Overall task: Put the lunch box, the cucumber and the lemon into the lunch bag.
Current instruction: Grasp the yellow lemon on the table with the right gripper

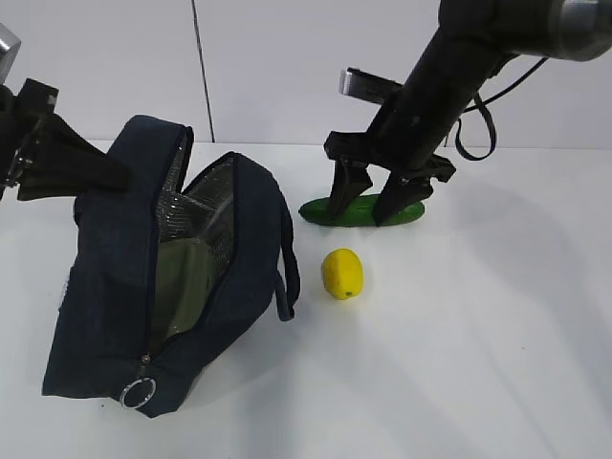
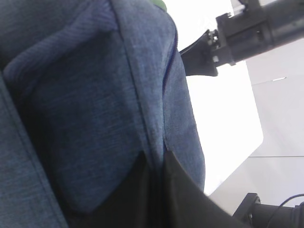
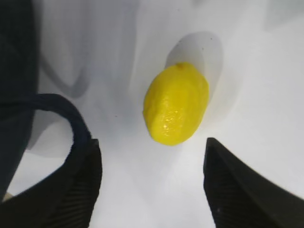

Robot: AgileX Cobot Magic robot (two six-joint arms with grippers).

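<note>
The navy lunch bag (image 1: 105, 287) lies on its side at the left, its mouth open and its silver lining showing. Inside it I see the pale green lid of the lunch box (image 1: 184, 277). My left gripper (image 1: 117, 178) is shut on the bag's upper fabric edge; in the left wrist view the cloth (image 2: 95, 104) is pinched in the gripper (image 2: 159, 190). The dark green cucumber (image 1: 356, 212) lies behind my open right gripper (image 1: 371, 203). The yellow lemon (image 1: 342, 273) rests nearer the front. In the right wrist view the lemon (image 3: 176, 103) lies beyond the open, empty gripper (image 3: 151, 190).
A loop handle (image 1: 287, 258) of the bag hangs toward the lemon; this handle (image 3: 71, 124) curves close to my right gripper's left finger. The metal ring pull (image 1: 139, 393) hangs at the bag's front corner. The white table (image 1: 478, 363) stretches off to the right.
</note>
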